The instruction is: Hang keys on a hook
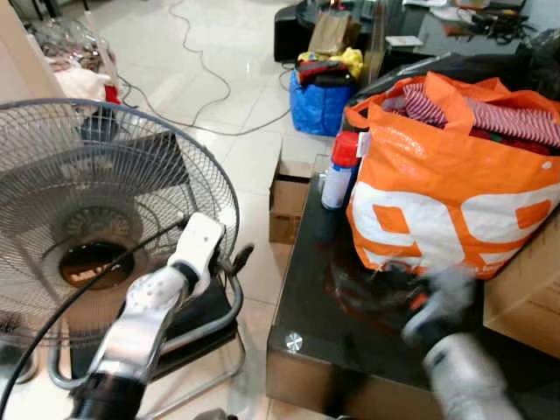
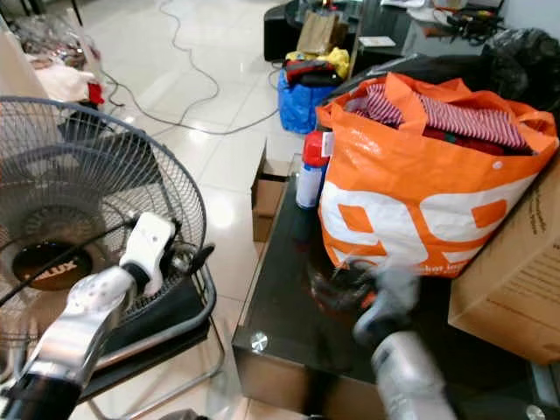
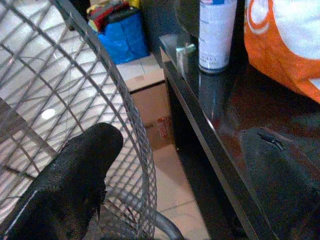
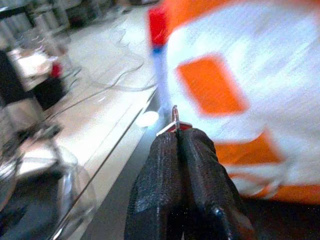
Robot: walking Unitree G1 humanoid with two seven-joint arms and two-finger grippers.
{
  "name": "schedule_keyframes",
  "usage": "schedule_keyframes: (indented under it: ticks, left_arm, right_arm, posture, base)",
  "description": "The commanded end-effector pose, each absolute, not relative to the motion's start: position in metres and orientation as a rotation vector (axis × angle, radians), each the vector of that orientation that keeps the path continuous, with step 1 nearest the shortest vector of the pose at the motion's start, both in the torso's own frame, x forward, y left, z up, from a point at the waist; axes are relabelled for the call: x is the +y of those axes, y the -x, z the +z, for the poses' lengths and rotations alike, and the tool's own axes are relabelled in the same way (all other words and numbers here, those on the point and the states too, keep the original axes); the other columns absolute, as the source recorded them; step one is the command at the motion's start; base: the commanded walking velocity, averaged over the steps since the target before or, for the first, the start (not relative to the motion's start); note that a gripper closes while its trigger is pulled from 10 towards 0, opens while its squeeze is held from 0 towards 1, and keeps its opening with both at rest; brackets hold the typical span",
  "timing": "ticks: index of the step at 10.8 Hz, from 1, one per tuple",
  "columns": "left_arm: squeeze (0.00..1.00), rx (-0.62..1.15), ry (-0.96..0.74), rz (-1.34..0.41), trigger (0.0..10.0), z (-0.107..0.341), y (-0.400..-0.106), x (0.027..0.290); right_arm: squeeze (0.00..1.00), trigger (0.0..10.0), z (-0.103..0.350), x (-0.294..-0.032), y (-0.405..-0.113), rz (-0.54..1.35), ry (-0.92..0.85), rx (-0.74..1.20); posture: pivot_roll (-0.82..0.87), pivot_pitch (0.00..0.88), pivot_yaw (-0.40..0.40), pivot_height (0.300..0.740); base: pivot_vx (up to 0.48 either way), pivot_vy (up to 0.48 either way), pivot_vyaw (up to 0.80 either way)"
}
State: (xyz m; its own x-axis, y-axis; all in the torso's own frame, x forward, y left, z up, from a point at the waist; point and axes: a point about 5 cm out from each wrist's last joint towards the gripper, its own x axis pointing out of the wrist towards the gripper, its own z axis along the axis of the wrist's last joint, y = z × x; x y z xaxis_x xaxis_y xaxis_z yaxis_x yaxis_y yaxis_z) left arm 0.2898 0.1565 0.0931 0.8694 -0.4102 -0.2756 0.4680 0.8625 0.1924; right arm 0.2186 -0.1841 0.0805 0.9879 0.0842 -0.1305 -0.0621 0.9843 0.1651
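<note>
In the left eye view, the right gripper (image 1: 398, 293) hovers blurred over the black table (image 1: 302, 297), just in front of the orange bag (image 1: 446, 188). No hook is visible, so the hanging step looks not yet begun. The left gripper (image 1: 238, 259) is raised beside the fan (image 1: 96, 219), apparently just kept out of the way. A spray can (image 1: 339, 171) stands on the table's far edge, beside the bag.

The right eye view repeats the scene: a cardboard box (image 2: 516, 280) sits to the right of the bag, and a cable (image 2: 188, 96) trails across the floor.

In the left wrist view, the two fingers (image 3: 75, 180) stand well apart and hold nothing, one against the fan grille, the other over the table edge.

In the right wrist view, the fingers (image 4: 170, 175) are pressed together on the keys (image 4: 175, 122), of which a thin metal ring and a red scrap poke above the tips. A tip pinch probably leaves the ring free to catch a hook.
</note>
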Motion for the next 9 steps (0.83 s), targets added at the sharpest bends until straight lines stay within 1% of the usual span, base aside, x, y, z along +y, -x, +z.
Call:
schedule_keyframes:
  ticks: [1,2,3,4,5,6,7,8,9]
  left_arm:
    - [0.0,0.178,-0.257,-0.42,10.0,0.103,-0.297,0.161]
    - [0.0,0.174,-0.253,-0.485,10.0,0.103,-0.302,0.15]
    - [0.0,0.204,-0.263,-0.552,10.0,0.099,-0.301,0.144]
    - [0.0,0.257,-0.292,-0.602,10.0,0.09,-0.298,0.143]
    - [0.0,0.263,-0.302,-0.625,10.0,0.086,-0.295,0.141]
    - [0.0,0.257,-0.291,-0.638,10.0,0.085,-0.295,0.14]
    - [0.0,0.249,-0.293,-0.697,10.0,0.083,-0.293,0.133]
    - [0.0,0.226,-0.316,-0.705,10.0,0.085,-0.294,0.13]
    - [0.0,0.209,-0.32,-0.623,10.0,0.087,-0.3,0.133]
  right_arm:
    - [0.0,0.0,0.086,-0.189,-0.219,0.028,-0.161,0.127]
    - [0.0,0.0,0.099,-0.195,-0.228,-0.057,-0.149,0.044]
    - [0.0,0.0,0.099,-0.194,-0.233,-0.069,-0.097,0.047]
    - [0.0,0.0,0.094,-0.192,-0.233,-0.064,-0.076,0.103]
    - [0.0,0.0,0.091,-0.19,-0.236,-0.068,-0.114,0.131]
    - [0.0,0.0,0.09,-0.191,-0.239,-0.082,-0.101,0.128]
    - [0.0,0.0,0.089,-0.192,-0.242,-0.099,-0.065,0.116]
    - [0.0,0.0,0.091,-0.19,-0.243,-0.087,-0.061,0.116]
    - [0.0,0.0,0.091,-0.189,-0.245,-0.089,-0.068,0.119]
  posture:
    - [-0.07,0.0,0.03,0.74]
    - [-0.08,0.0,0.038,0.74]
    - [-0.08,0.0,0.041,0.74]
    - [-0.07,0.0,0.039,0.74]
    - [-0.07,0.0,0.037,0.74]
    - [-0.08,0.0,0.039,0.74]
    - [-0.09,0.0,0.037,0.74]
    - [-0.08,0.0,0.029,0.74]
    - [-0.08,0.0,0.026,0.74]
  base:
    - [0.0,0.0,0.0]
    - [0.0,0.0,0.0]
    - [0.0,0.0,0.0]
    - [0.0,0.0,0.0]
    - [0.0,0.0,0.0]
    - [0.0,0.0,0.0]
    - [0.0,0.0,0.0]
    - [0.0,0.0,0.0]
    - [0.0,0.0,0.0]
